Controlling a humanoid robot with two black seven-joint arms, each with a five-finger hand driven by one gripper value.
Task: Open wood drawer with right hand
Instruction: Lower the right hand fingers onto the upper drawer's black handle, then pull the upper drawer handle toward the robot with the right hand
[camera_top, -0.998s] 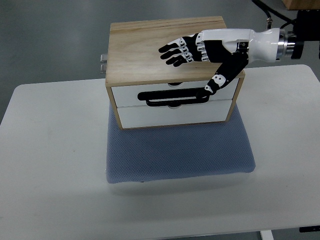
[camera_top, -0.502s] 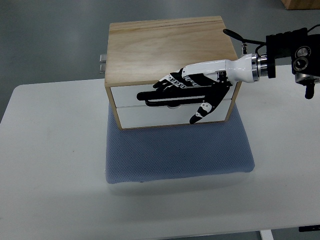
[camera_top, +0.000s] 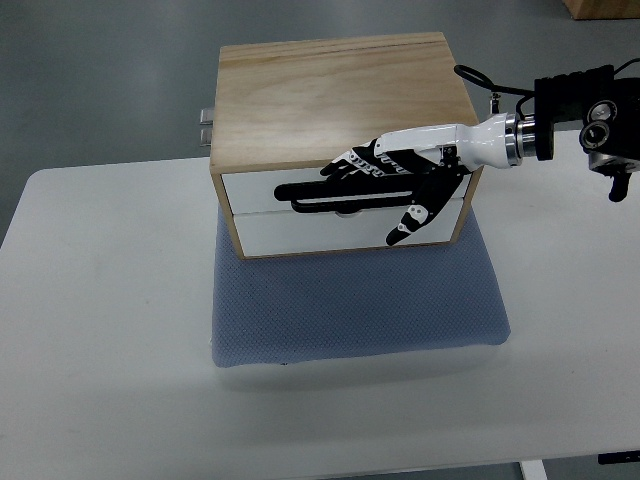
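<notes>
Top view shows right hand, fingers spread, over unlabelled wood drawer front.

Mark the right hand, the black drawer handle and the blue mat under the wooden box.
right hand (camera_top: 400, 170), top view, on the back of the hand.
black drawer handle (camera_top: 300, 196), top view, on its left end.
blue mat (camera_top: 355, 305), top view, on the bare middle before the box.

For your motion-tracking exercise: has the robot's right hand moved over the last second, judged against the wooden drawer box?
Yes. The right hand has come down off the top of the wooden drawer box to its white front, fingers now over the black handle.
</notes>
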